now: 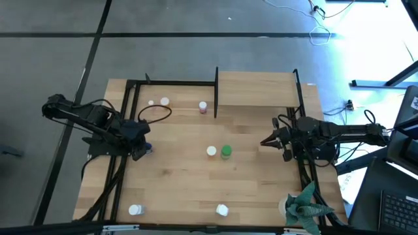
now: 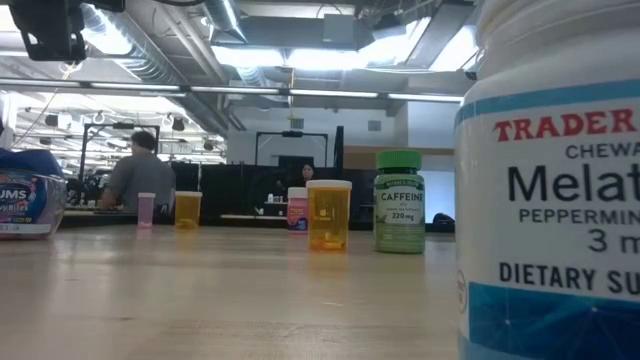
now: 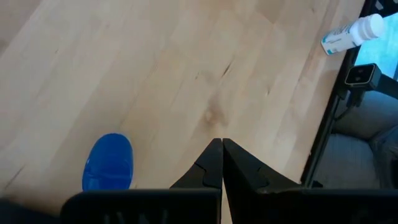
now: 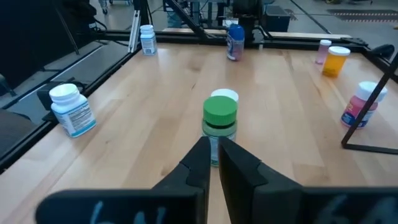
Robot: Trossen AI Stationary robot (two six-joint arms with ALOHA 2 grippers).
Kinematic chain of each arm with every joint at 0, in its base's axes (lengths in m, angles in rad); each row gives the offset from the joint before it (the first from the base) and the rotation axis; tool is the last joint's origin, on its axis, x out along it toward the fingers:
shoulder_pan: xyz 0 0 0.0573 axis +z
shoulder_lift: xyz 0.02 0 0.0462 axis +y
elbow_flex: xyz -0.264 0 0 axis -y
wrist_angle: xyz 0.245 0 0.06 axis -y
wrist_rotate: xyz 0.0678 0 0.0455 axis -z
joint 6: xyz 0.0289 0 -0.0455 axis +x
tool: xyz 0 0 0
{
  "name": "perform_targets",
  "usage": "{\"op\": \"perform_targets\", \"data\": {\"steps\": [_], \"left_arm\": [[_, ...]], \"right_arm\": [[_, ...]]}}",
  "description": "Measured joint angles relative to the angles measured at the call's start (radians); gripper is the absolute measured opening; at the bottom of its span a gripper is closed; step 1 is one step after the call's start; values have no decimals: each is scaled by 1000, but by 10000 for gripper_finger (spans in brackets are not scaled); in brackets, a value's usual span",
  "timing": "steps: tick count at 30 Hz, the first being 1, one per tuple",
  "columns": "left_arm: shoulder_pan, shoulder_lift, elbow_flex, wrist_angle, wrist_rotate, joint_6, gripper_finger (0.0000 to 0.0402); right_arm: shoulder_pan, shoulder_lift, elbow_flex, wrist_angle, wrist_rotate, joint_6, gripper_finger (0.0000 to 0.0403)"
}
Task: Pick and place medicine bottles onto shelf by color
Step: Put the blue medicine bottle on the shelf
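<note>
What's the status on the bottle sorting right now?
Left gripper fingers shut, empty, beside blue bottle. Right gripper fingers shut, empty, facing green-capped bottle. Shelf bare.

Bright ceiling lights (image 2: 330, 55), floor glare (image 1: 372, 32), blurred foreground bottle (image 2: 555, 180).

Light wood table (image 1: 183, 176), scattered medicine bottles (image 1: 225, 153), raised shelf (image 1: 255, 89)

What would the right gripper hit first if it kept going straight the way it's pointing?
Most likely the green-capped bottle, dead ahead of the shut right gripper, with a white-capped bottle right behind it. Depth is hard to judge, but nothing shows between them.
</note>
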Motion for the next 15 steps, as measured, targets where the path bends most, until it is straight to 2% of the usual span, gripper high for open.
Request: {"op": "perform_targets", "data": {"steps": [15], "left_arm": [[0, 0, 0, -33, 0, -42, 0]], "right_arm": [[0, 0, 0, -44, 0, -9, 35]]}}
